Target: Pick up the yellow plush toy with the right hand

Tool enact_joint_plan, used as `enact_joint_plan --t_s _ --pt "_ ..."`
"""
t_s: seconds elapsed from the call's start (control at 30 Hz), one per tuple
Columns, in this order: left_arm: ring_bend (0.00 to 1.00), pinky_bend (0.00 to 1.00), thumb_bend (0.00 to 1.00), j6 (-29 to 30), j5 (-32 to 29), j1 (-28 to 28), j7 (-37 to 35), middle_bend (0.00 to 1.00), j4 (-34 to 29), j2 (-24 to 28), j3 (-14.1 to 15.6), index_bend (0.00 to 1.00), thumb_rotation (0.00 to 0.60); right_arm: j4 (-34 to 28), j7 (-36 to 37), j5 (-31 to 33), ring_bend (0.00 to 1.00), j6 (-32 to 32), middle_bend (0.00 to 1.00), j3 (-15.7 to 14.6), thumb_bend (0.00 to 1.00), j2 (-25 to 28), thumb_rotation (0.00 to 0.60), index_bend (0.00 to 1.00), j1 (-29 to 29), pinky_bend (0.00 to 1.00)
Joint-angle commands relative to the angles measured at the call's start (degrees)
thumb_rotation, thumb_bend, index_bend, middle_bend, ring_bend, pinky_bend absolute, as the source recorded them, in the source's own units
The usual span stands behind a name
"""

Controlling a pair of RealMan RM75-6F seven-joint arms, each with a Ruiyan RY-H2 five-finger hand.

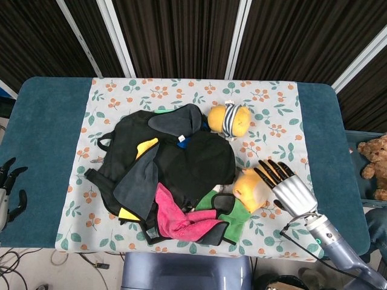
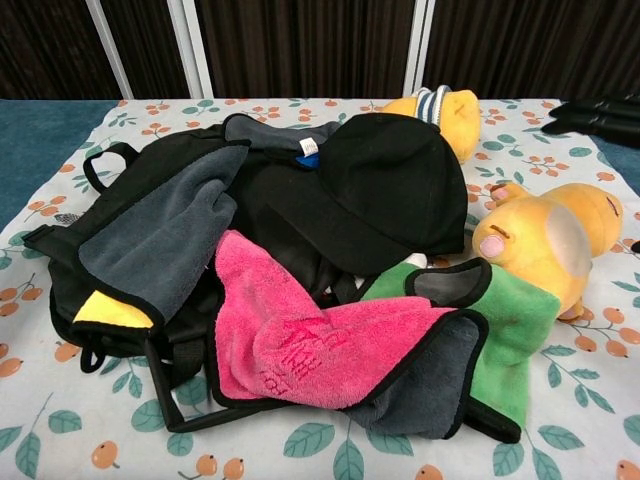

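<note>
A yellow plush toy lies on the floral cloth at the right edge of the clothes pile, partly resting on a green cloth. My right hand is just to its right, fingers stretched out and apart towards the toy, holding nothing. In the chest view only its dark fingertips show at the top right, above and behind the toy and apart from it. A second yellow plush with a striped shirt lies further back. My left hand hangs at the far left edge, empty.
A pile fills the middle: a black bag, a black cap, a pink cloth and grey cloths. A brown teddy bear sits off the table to the right. The blue table border runs beside my right hand.
</note>
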Motion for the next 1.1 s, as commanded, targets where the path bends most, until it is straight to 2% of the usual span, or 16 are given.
enact_joint_plan --t_s 0.03,0.2,0.67,0.77,0.87,0.9,1.03,1.1 --pt "0.1 0.0 0.59 0.0 -0.1 0.0 0.0 0.06 0.0 0.0 -0.1 0.21 0.6 0.6 -1.8 0.8 0.07 -3.3 0.02 -0.6 0.2 -1.2 0.6 0.0 2.0 0.19" --pt "0.1 0.0 0.59 0.0 -0.6 -0.1 0.1 0.06 0.0 -0.1 -0.5 0.21 0.6 1.2 -4.1 0.5 0.06 -7.0 0.02 -1.8 0.2 -1.7 0.6 0.0 4.1 0.19" --pt "0.1 0.0 0.59 0.1 -1.4 0.0 0.5 0.06 0.0 -0.4 -0.9 0.21 0.6 4.3 -6.4 4.6 0.03 -12.6 0.01 -1.9 0.2 -5.2 0.6 0.0 7.3 0.19" --pt "0.1 0.0 0.59 0.3 -1.5 0.1 0.5 0.06 0.0 -0.5 -1.0 0.21 0.6 5.3 -6.1 5.6 0.06 -13.6 0.04 -1.8 0.2 -6.1 0.6 0.0 8.0 0.19" --pt "0.1 0.0 0.59 0.3 -1.6 0.1 0.5 0.06 0.0 -0.5 -1.1 0.21 0.6 6.0 -5.4 6.1 0.14 -13.6 0.11 -1.8 0.21 -6.9 0.6 0.01 8.4 0.19" --pt "0.1 0.0 0.59 0.3 -1.7 0.1 0.6 0.06 0.0 -0.5 -1.1 0.21 0.6 6.3 -5.2 6.1 0.18 -13.2 0.15 -1.8 0.24 -7.2 0.6 0.02 8.5 0.2" --pt "0.1 0.0 0.59 0.2 -1.8 0.1 0.6 0.06 -0.2 -0.5 -1.1 0.21 0.6 7.9 -3.7 6.1 0.35 -10.9 0.3 -1.2 0.52 -8.7 0.6 0.15 8.5 0.33" --pt "0.1 0.0 0.59 0.2 -1.9 0.1 0.6 0.06 -0.3 -0.5 -1.2 0.21 0.6 8.0 -2.0 6.6 0.39 -10.4 0.33 -1.0 0.57 -8.9 0.6 0.18 8.4 0.37"
